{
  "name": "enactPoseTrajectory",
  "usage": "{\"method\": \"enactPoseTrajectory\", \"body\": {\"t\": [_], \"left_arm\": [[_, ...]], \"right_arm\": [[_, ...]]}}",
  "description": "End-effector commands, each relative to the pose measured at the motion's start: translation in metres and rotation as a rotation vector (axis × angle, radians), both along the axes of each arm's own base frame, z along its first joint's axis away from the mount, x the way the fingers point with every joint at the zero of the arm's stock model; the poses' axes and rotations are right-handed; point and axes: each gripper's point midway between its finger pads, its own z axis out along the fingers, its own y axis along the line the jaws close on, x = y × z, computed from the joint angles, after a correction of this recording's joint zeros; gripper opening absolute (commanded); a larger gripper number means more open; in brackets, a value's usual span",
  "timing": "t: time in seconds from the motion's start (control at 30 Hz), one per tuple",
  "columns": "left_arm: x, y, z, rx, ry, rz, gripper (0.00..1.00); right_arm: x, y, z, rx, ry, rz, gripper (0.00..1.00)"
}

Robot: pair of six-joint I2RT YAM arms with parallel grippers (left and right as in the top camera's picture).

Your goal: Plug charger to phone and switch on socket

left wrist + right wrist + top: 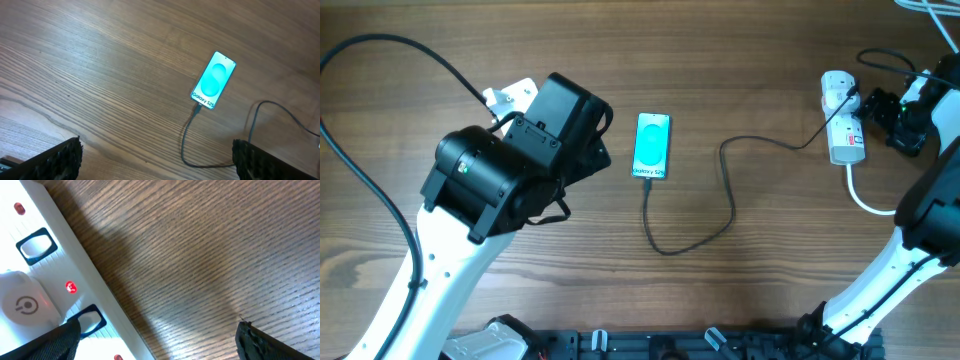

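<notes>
The phone (pixel 652 146) lies flat mid-table, its turquoise screen lit. The charger (pixel 725 190), a thin black cable, runs from the socket (pixel 842 125) at the far right in a loop to the phone's near end. In the left wrist view its connector (pixel 197 109) meets the text end of the phone (pixel 214 80). My left gripper (pixel 157 162) hangs open above bare wood, short of the phone. My right gripper (pixel 157 340) is open beside the socket (pixel 50 270), one finger (pixel 55 342) over its edge. A red light (pixel 71 287) glows on the strip.
A white plug (pixel 22 305) sits in the socket between two rocker switches (pixel 36 245). A thick white cord (pixel 865 200) leaves the socket toward the right arm. The left arm's bulky wrist (pixel 560 125) stands just left of the phone.
</notes>
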Motion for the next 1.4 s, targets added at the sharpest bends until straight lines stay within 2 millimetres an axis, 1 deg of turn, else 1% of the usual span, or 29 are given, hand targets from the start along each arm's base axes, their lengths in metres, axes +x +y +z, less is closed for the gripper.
{"method": "enactPoseTrajectory", "body": {"t": [0.0,0.07,0.1,0.17,0.23,0.27,0.33,0.5,0.57,0.6,0.63,0.7,0.8,0.87,0.97,1.03,1.13,1.2,1.27,1.37], "left_arm": [[0.002,0.005,0.000,0.009,-0.008,0.031,1.00],[0.002,0.005,0.000,0.009,-0.008,0.031,1.00],[0.002,0.005,0.000,0.009,-0.008,0.031,1.00],[0.002,0.005,0.000,0.009,-0.008,0.031,1.00],[0.002,0.005,0.000,0.009,-0.008,0.031,1.00],[0.002,0.005,0.000,0.009,-0.008,0.031,1.00],[0.002,0.005,0.000,0.009,-0.008,0.031,1.00],[0.002,0.005,0.000,0.009,-0.008,0.031,1.00],[0.002,0.005,0.000,0.009,-0.008,0.031,1.00],[0.002,0.005,0.000,0.009,-0.008,0.031,1.00],[0.002,0.005,0.000,0.009,-0.008,0.031,1.00],[0.002,0.005,0.000,0.009,-0.008,0.031,1.00],[0.002,0.005,0.000,0.009,-0.008,0.031,1.00],[0.002,0.005,0.000,0.009,-0.008,0.031,1.00],[0.002,0.005,0.000,0.009,-0.008,0.031,1.00],[0.002,0.005,0.000,0.009,-0.008,0.031,1.00],[0.002,0.005,0.000,0.009,-0.008,0.031,1.00],[0.002,0.005,0.000,0.009,-0.008,0.031,1.00],[0.002,0.005,0.000,0.009,-0.008,0.031,1.00],[0.002,0.005,0.000,0.009,-0.008,0.031,1.00]], "right_arm": [[-0.010,0.022,-0.011,0.077,0.054,0.001,1.00],[-0.015,0.020,0.007,0.055,0.053,-0.005,1.00],[-0.019,0.020,0.024,0.041,0.047,-0.010,1.00],[-0.024,0.023,0.042,0.037,0.037,-0.014,1.00],[-0.033,0.027,0.066,0.033,0.034,-0.033,1.00],[-0.038,0.029,0.081,0.027,0.023,-0.033,1.00],[-0.045,0.033,0.102,0.016,0.002,-0.030,1.00],[-0.068,0.053,0.168,-0.031,-0.092,-0.009,1.00],[-0.078,0.066,0.188,-0.055,-0.143,0.009,1.00],[-0.083,0.072,0.194,-0.063,-0.159,0.018,1.00],[-0.087,0.078,0.198,-0.067,-0.171,0.028,1.00],[-0.101,0.098,0.205,-0.078,-0.201,0.066,1.00],[-0.125,0.133,0.207,-0.096,-0.269,0.139,0.99],[-0.140,0.152,0.208,-0.111,-0.326,0.185,1.00],[-0.166,0.173,0.212,-0.124,-0.410,0.222,1.00],[-0.184,0.182,0.219,-0.119,-0.471,0.205,1.00],[-0.210,0.187,0.234,-0.128,-0.569,0.173,1.00],[-0.221,0.190,0.240,-0.111,-0.597,0.138,1.00],[-0.231,0.192,0.237,-0.063,-0.583,0.071,1.00],[-0.238,0.193,0.230,0.019,-0.534,-0.043,1.00]]}}
